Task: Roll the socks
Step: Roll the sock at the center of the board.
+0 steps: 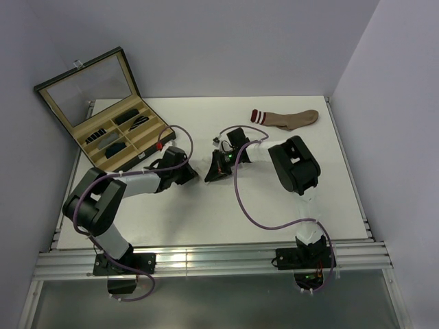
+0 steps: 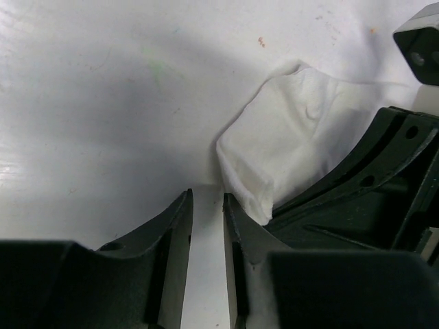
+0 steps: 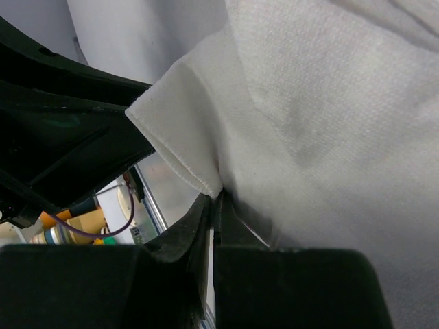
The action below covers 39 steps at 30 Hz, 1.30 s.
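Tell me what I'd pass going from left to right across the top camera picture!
Case → left gripper → right gripper → brown sock.

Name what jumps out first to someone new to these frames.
Mid-table, the right gripper has its jaws shut on a white sock, the left gripper right beside it with a narrow gap. An open case holding dark items sits at the far left; a brown striped sock lies flat at the far right.
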### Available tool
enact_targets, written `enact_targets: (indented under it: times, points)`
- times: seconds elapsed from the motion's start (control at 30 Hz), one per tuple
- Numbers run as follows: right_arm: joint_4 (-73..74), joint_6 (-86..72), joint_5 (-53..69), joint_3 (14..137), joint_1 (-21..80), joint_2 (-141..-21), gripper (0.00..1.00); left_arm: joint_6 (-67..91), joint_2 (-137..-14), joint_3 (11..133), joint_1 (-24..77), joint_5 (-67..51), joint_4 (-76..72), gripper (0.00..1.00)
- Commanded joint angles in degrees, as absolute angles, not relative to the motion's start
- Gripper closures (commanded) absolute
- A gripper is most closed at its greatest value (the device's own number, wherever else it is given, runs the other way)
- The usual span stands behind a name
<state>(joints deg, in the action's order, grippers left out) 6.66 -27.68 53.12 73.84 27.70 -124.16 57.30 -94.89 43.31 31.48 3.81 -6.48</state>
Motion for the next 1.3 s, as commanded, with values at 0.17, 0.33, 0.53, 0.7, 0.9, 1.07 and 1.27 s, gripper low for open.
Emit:
enact_targets:
  times: [0.17,0.33,0.53,0.7,0.9,1.07,1.27]
  points:
    - [5.7,-28.0,53.6,74.7,27.3,-125.7,1.00,57.7,-94.5,41.5,31.5,1.7,-14.3,0.69]
    - [5.6,-28.4,53.6,74.8,27.4,-125.9,1.00,58.4,-93.8,40.1,30.4,0.5,-17.0,0.69]
    - [5.7,-28.4,53.7,75.0,27.3,-126.0,1.00,58.8,-93.7,38.9,30.0,-1.3,-20.6,0.69]
    - [5.4,-28.7,53.7,74.9,27.3,-126.2,1.00,58.5,-92.7,37.4,30.0,-1.3,-23.2,0.64]
    - [5.8,-28.6,53.5,75.1,27.4,-126.3,1.00,58.9,-92.3,36.0,29.6,-2.8,-26.6,0.63]
    - [5.8,-28.7,53.5,75.1,27.4,-126.4,1.00,58.4,-91.4,35.2,29.6,-2.8,-28.4,0.61]
    - [5.8,-28.7,53.6,75.1,27.4,-126.5,1.00,58.4,-92.9,36.0,29.5,-2.1,-27.9,0.64]
